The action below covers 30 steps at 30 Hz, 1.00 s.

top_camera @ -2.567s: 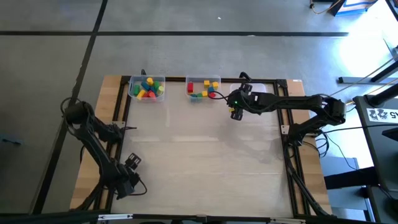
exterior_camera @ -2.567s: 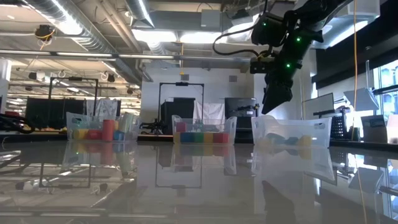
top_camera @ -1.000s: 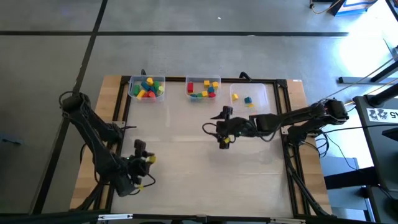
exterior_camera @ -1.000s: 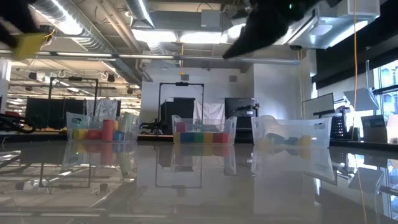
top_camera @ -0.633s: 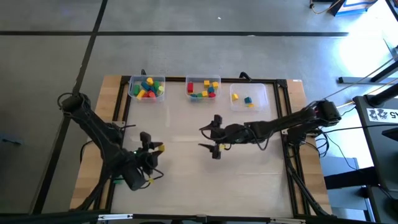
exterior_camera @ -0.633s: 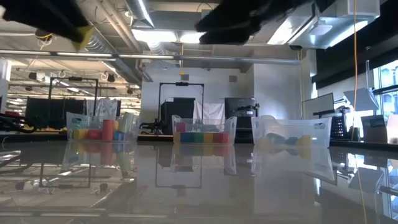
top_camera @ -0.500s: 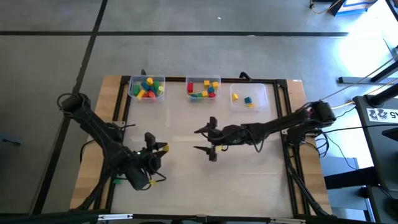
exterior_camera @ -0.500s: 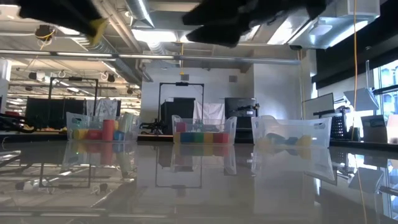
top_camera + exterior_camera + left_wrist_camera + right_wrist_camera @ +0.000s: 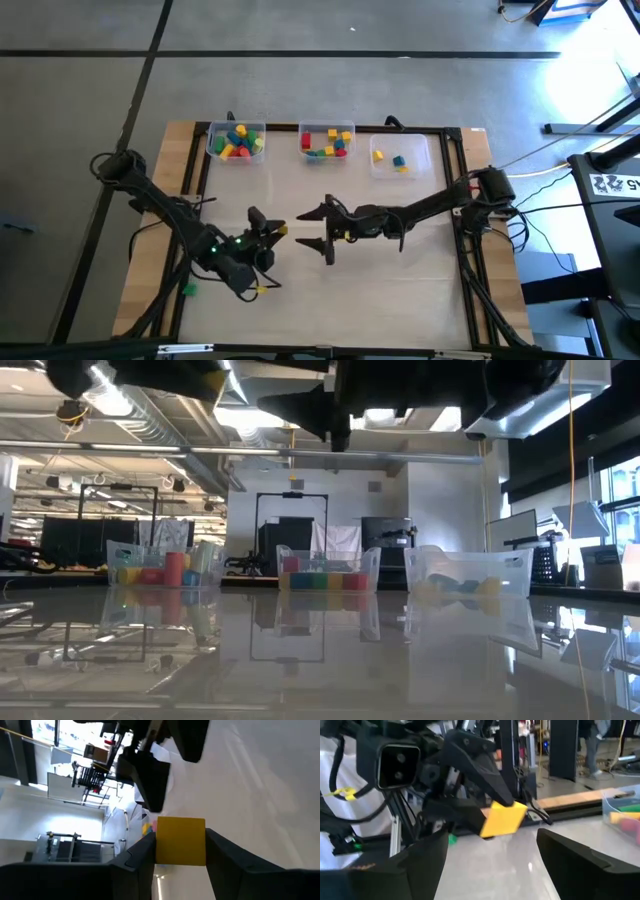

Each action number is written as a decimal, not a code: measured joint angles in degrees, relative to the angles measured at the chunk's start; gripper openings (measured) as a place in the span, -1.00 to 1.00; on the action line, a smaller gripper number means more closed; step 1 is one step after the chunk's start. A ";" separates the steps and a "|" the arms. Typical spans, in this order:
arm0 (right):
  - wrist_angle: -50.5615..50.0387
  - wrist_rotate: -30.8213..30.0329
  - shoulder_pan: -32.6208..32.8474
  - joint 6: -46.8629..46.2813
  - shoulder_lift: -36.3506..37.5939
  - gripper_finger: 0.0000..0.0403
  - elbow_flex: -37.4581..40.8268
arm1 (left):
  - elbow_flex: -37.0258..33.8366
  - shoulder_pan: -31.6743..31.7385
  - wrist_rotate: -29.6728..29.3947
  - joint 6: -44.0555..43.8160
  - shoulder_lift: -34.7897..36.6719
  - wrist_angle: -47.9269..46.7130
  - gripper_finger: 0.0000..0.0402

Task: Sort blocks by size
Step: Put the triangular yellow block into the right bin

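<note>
High view: left gripper [image 9: 272, 228] now mid-counter, clamped on yellow block [image 9: 282, 230]; was at near-left edge w/ it a sec ago. Right gripper [image 9: 322, 230] swung over from the bins [image 9: 401, 160], fingers wide apart, facing it.

Low view: both arms overhead, block barely seen.

L wrist: yellow block [image 9: 180, 841] pinched betw. fingers.

R wrist: block [image 9: 503, 818] just ahead, betw. spread fingers [image 9: 417, 858]. Handover looks imminent; sorting continues.
</note>
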<state>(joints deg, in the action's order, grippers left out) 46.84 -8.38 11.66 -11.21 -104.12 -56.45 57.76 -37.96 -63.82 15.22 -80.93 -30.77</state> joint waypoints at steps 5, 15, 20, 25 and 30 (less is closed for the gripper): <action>2.63 0.49 -0.04 -0.58 -1.20 0.54 -0.01 | 0.00 1.80 0.06 4.53 0.00 3.56 -0.30; 0.89 -1.56 -0.07 1.10 -1.15 0.54 -2.75 | 0.00 3.50 1.86 14.16 0.00 14.89 -0.30; 1.04 -1.56 -0.11 2.28 -1.12 0.54 -3.91 | 0.00 3.57 3.18 19.25 0.00 19.99 -0.30; 1.26 -2.26 -0.48 2.26 -1.13 0.53 -4.07 | 0.02 3.59 4.02 21.92 0.00 22.02 -0.30; 2.67 -2.95 -0.90 2.41 -1.12 0.43 -4.06 | 0.02 4.08 5.42 22.70 -0.40 23.07 -0.30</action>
<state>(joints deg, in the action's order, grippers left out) 49.51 -11.32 10.76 -8.80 -105.24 -60.51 57.78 -33.89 -58.41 37.92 -81.32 -7.70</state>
